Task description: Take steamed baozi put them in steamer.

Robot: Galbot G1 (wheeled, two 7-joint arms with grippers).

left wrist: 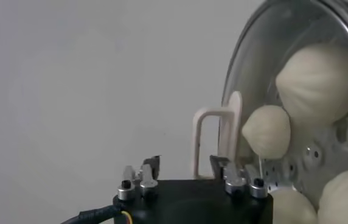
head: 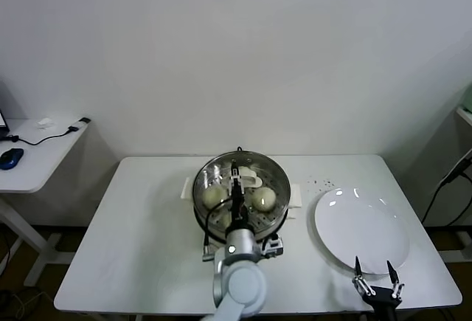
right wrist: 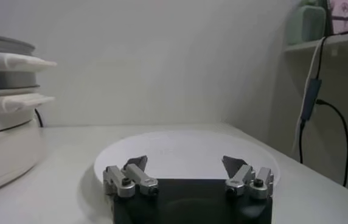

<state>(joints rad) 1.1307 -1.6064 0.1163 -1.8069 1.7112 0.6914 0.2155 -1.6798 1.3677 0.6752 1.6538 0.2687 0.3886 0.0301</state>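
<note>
The steamer (head: 200, 188) stands at the middle of the white table. Several cream-white baozi lie in it, among them one on the left (head: 214, 196), one on the right (head: 264, 199) and one at the back (head: 248, 175). My left gripper (head: 235, 179) hangs over the steamer's middle, open and empty. In the left wrist view, my left gripper (left wrist: 186, 163) is by the steamer's white handle (left wrist: 216, 137), with baozi (left wrist: 317, 76) (left wrist: 266, 131) on the perforated tray. My right gripper (head: 376, 271) (right wrist: 185, 162) is open and empty at the front edge of the bare white plate (head: 361, 229) (right wrist: 186, 146).
A few dark crumbs (head: 321, 183) lie on the table behind the plate. A side table (head: 33, 162) with a blue mouse (head: 9, 158) and a cable stands far left. A shelf and hanging cables (right wrist: 314, 91) are at the right. The steamer's base (right wrist: 3, 152) shows in the right wrist view.
</note>
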